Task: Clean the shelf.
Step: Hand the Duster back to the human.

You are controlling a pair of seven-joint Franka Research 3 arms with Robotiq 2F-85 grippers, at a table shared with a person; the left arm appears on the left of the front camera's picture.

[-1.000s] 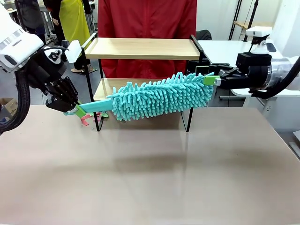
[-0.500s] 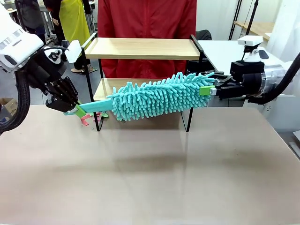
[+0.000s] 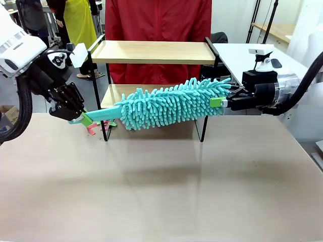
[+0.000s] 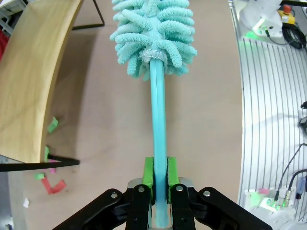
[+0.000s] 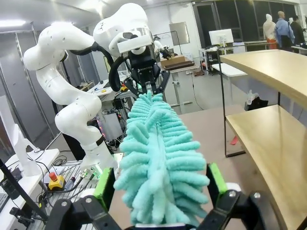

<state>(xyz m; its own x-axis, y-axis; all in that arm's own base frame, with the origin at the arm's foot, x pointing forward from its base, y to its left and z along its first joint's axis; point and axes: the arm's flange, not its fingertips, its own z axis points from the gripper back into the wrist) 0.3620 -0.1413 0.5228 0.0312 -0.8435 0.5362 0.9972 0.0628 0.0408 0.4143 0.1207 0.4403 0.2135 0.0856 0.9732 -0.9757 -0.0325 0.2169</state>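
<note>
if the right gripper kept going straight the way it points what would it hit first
Most likely the fluffy teal microfibre duster head. The open right gripper points along it, and in the right wrist view the duster's tip already sits between the green pads. Contact can't be confirmed.

Shelf (image 3: 154, 52) on beige table (image 3: 161, 181)

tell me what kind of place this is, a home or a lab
Most likely a robotics lab: a white robot arm with cables and an emergency stop button at its base, workbenches with a monitor behind, and a small test shelf.
</note>
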